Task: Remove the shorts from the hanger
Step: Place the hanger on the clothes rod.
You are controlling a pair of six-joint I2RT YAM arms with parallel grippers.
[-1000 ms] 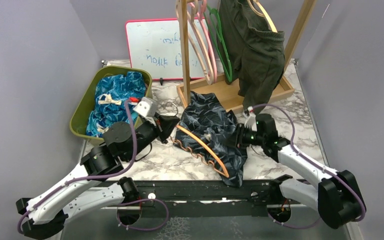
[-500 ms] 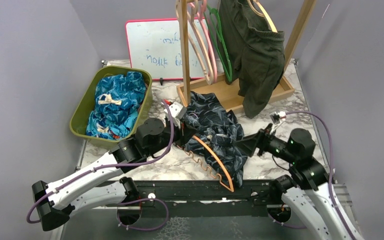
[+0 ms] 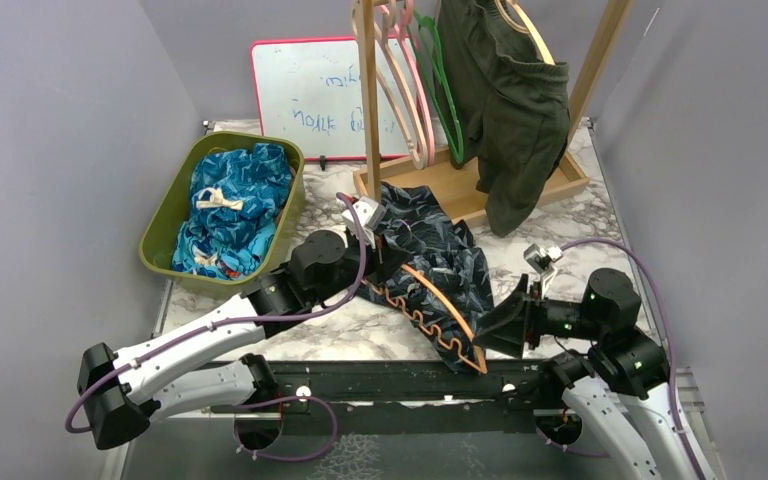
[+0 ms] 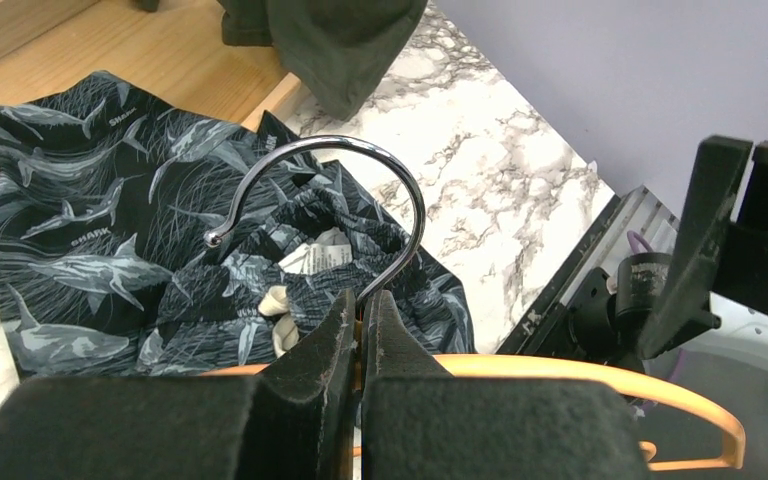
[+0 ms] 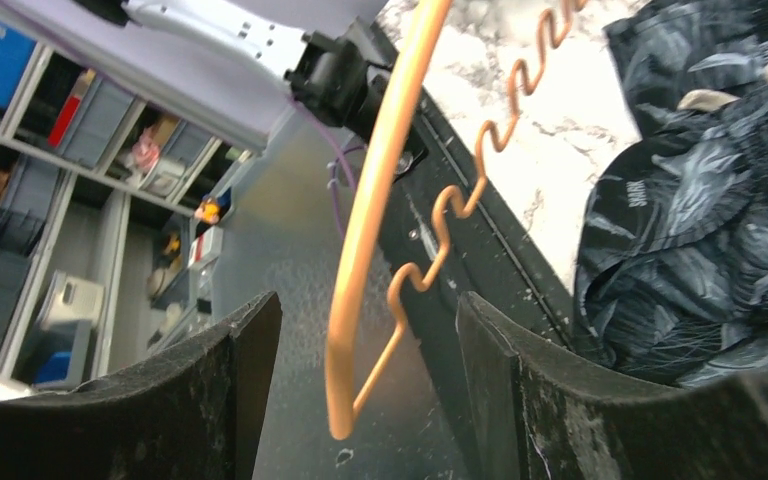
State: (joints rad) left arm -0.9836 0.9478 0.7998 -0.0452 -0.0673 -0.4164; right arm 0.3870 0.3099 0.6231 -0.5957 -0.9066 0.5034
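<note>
- L gripper: jaws pinched on neck of orange hanger, just below its hook.
- R gripper: jaws wide, holding nothing.
- dark navy shorts: heaped on marble table under the hanger, far edge on rack base.
- olive shorts: hanging on the rack.

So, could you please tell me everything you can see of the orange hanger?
The hanger is orange, plastic-looking: a smooth curved top bar, a wavy lower bar, a metal hook. It slants over the navy shorts and table, one end past the near edge. The left hand is shut on the hook's stem; the open right hand brackets the far end.
</note>
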